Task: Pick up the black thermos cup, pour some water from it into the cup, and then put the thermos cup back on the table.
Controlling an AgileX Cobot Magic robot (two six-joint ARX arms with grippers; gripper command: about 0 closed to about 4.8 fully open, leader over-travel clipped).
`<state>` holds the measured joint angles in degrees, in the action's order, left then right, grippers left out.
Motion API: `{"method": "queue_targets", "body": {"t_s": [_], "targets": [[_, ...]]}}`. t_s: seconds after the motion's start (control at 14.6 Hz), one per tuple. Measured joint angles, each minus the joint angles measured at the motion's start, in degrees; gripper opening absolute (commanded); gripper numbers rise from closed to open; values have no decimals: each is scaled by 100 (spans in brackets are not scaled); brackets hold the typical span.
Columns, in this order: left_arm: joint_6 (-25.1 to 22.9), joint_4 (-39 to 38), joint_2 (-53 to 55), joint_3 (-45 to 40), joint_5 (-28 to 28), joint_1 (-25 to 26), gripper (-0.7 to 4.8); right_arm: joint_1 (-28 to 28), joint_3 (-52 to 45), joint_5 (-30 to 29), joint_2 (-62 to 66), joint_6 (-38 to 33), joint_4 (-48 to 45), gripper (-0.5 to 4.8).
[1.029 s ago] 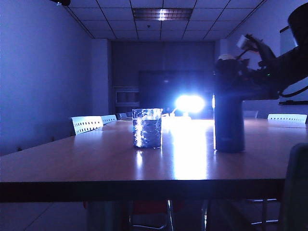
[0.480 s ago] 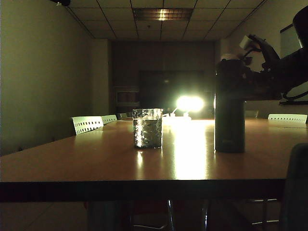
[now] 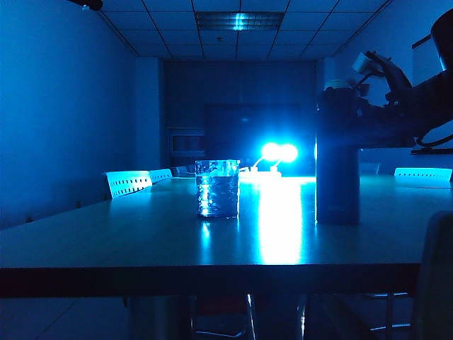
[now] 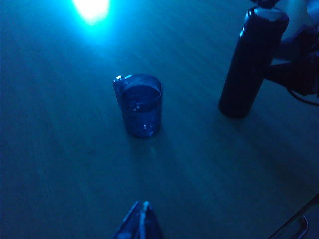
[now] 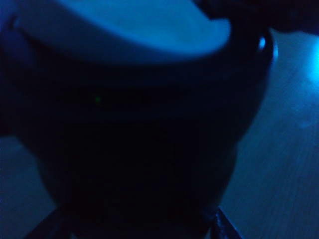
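Note:
The black thermos cup (image 3: 337, 163) stands upright on the table (image 3: 106, 248), right of the middle. My right gripper (image 3: 347, 131) reaches in from the right and is shut on its middle, well below the cap. In the right wrist view the dark thermos cup (image 5: 149, 124) fills the space between the fingers, and the right gripper (image 5: 137, 226) has one finger against each side. The cup (image 3: 216, 188), a clear dimpled glass, stands alone to the left. In the left wrist view the cup (image 4: 142, 105) and the thermos cup (image 4: 249, 64) lie well ahead of my left gripper (image 4: 143, 211), which is shut and empty.
A very bright lamp (image 3: 278, 152) glares at the table's far end and reflects along the top. White chairs (image 3: 127, 183) line the left side and one (image 3: 422, 173) stands at the right. A dark chair back (image 3: 435, 276) rises at the front right corner.
Only the room's light changed, from violet-blue through warm yellow to cyan. The thermos cup, the cup and both grippers have kept their places.

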<state>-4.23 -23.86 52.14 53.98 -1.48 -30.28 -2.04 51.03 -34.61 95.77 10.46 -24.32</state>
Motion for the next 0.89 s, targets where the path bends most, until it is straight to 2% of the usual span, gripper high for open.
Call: {"method": "queue_targets", "body": {"t_s": [0.07,0.14,0.55,0.89], "targets": [[0,-2,0,0,0,0,-5,0,0,-2,0,-7,26,469],[0,-2,0,0,0,0,-5,0,0,-2,0,-4,50,479],[0,-2,0,0,0,0,-5,0,0,11,0,-4,59,479],[0,-2,0,0,0,0,-5,-26,0,17,4,-2,-608,479]]}}
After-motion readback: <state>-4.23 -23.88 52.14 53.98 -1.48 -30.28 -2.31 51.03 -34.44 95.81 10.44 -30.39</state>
